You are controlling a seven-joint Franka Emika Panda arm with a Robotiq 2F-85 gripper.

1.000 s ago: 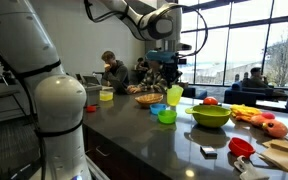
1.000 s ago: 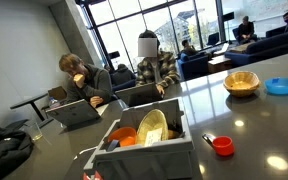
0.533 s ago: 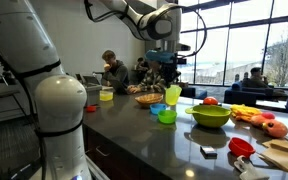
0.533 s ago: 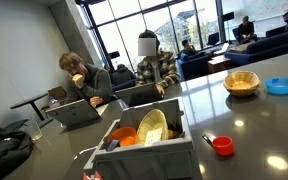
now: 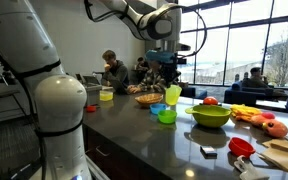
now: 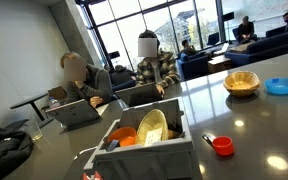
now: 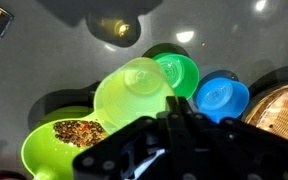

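My gripper (image 5: 169, 80) hangs above the dark counter (image 5: 154, 135) in an exterior view. In the wrist view its fingers (image 7: 177, 112) are pressed together on the rim of a light green cup (image 7: 132, 88). The cup (image 5: 174, 95) hangs tilted just above the counter. Under it stand a small green bowl (image 7: 176, 68) and a blue bowl (image 7: 222, 95). The same green bowl (image 5: 167, 116) and blue bowl (image 5: 156, 108) show in an exterior view. The gripper is out of sight in the view that shows the grey bin.
A large green bowl (image 5: 211, 115) holds seeds (image 7: 72, 133). A wicker basket (image 5: 147, 98) (image 6: 242, 82) stands nearby. Fruit (image 5: 264, 122) and a red cup (image 5: 241, 146) lie further along. A grey bin (image 6: 149, 155), a red measuring cup (image 6: 222, 145) and seated people (image 6: 79, 80) are also in view.
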